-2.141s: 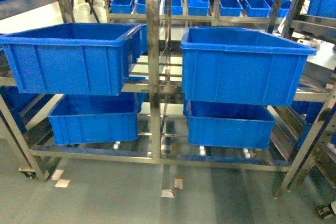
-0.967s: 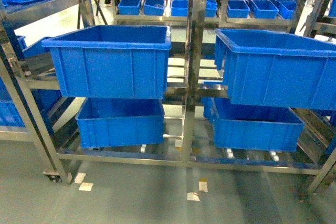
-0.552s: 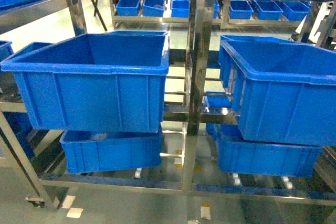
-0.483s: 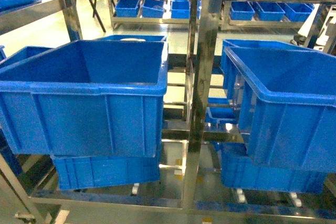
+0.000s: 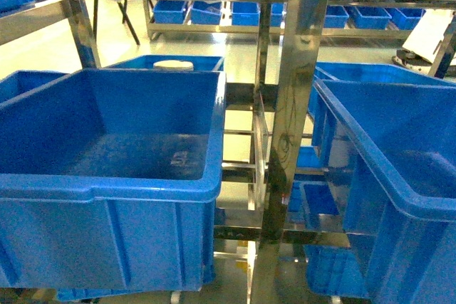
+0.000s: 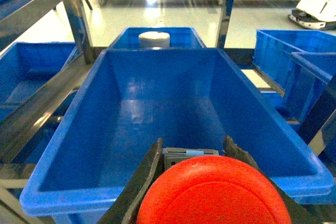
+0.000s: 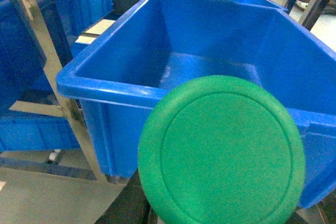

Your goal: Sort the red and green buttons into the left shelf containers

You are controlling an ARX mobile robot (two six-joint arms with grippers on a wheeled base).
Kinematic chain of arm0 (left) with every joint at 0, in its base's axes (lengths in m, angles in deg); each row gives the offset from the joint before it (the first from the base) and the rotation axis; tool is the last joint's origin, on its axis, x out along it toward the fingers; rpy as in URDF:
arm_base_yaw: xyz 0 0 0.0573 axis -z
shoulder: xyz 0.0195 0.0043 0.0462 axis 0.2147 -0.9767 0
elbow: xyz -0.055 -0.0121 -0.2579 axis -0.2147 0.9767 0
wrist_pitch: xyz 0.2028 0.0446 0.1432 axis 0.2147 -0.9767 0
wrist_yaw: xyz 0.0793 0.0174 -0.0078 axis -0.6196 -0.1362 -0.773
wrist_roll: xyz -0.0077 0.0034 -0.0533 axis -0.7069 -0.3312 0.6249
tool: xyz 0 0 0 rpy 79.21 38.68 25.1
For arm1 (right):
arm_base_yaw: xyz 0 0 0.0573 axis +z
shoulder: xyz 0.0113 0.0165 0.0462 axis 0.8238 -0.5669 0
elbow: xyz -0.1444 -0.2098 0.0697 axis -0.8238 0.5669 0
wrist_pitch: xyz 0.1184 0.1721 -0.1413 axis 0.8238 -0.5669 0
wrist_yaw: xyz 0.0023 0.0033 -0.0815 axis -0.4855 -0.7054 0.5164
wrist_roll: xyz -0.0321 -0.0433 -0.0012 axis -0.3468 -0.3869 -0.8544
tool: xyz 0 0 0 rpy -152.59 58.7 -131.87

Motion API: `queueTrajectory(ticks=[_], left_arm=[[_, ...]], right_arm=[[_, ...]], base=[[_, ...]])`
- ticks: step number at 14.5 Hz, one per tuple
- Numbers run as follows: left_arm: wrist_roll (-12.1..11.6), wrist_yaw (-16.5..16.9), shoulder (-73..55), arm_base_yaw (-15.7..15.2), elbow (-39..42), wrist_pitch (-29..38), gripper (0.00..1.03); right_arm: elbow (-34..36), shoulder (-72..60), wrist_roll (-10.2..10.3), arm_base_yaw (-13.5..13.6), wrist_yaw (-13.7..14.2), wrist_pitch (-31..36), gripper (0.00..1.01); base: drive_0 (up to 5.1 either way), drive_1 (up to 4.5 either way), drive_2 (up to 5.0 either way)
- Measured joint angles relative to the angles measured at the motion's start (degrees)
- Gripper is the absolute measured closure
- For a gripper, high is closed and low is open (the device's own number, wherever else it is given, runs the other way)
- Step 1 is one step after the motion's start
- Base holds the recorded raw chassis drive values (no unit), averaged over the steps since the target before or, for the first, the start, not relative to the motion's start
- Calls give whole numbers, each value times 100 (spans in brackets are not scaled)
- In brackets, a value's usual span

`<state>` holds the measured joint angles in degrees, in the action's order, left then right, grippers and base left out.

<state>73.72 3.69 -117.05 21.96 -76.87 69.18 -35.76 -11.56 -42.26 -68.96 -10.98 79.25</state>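
The red button (image 6: 214,195) is showing a bright orange-red cap, and the green button (image 7: 223,153) a flat, even green one (a faint ring running just inside its edge). The left tub (image 5: 107,197) and the right tub (image 5: 399,197) are showing saturated blue. The shelf frame (image 5: 296,105) is gleaming silver. A white round object (image 6: 154,39) is sitting behind, over pale greenish floor (image 5: 235,44).

The left claw (image 6: 191,163) shows two dark, flat, tapering fingers (image 6: 140,182) flanking a grey block.
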Motion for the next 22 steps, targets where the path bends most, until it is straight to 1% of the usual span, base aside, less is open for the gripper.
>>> queueTrajectory(ticks=[3, 7, 8, 10, 11, 12, 14, 15, 16, 17, 18, 19, 20, 21, 22], left_arm=[[0, -2, 9, 0, 0, -2, 74], [0, -4, 11, 4, 0, -24, 74], [0, -2, 13, 4, 0, -22, 74], [0, -2, 13, 4, 0, -24, 74], [0, -2, 13, 4, 0, -17, 74], [0, -2, 13, 4, 0, -17, 75], [0, -2, 13, 4, 0, -17, 75], [0, -2, 13, 4, 0, -17, 75], [0, -4, 13, 4, 0, -17, 75], [0, -2, 13, 4, 0, -22, 75], [0, -2, 13, 4, 0, -20, 75], [0, -2, 13, 4, 0, -17, 75], [0, -2, 13, 4, 0, -22, 75], [0, -2, 13, 4, 0, -20, 75], [0, -2, 13, 4, 0, -20, 75]], right_arm=[[-2, 0, 0, 0, 0, 7, 75], [-2, 2, 0, 2, 0, 17, 75], [-4, -26, -2, 76, 81, 68, 75], [-120, -197, -4, 352, 264, 70, 75], [-297, -431, -4, 498, 400, 214, 75], [-555, -791, -4, 566, 490, 511, 75], [-1213, -1893, -31, 544, 586, 1054, 75], [-1523, -2564, -96, 431, 586, 1167, 75], [-1888, -3386, -160, 225, 614, 1298, 75], [-2190, -4083, -269, 101, 667, 1314, 75], [-2492, -4776, -337, 31, 688, 1364, 75], [-2835, -5421, -468, 17, 728, 1331, 75], [-3206, -6004, -514, -7, 800, 1272, 75], [-3751, -6599, -507, -7, 907, 841, 75], [-4133, -6972, -503, 2, 1067, 566, 75]], base=[[-4, 286, -295], [0, 0, 0], [0, 0, 0], [0, 0, 0], [0, 0, 0], [0, 0, 0], [0, 0, 0], [0, 0, 0], [0, 0, 0], [0, 0, 0], [0, 0, 0], [0, 0, 0], [0, 0, 0], [0, 0, 0], [0, 0, 0]])
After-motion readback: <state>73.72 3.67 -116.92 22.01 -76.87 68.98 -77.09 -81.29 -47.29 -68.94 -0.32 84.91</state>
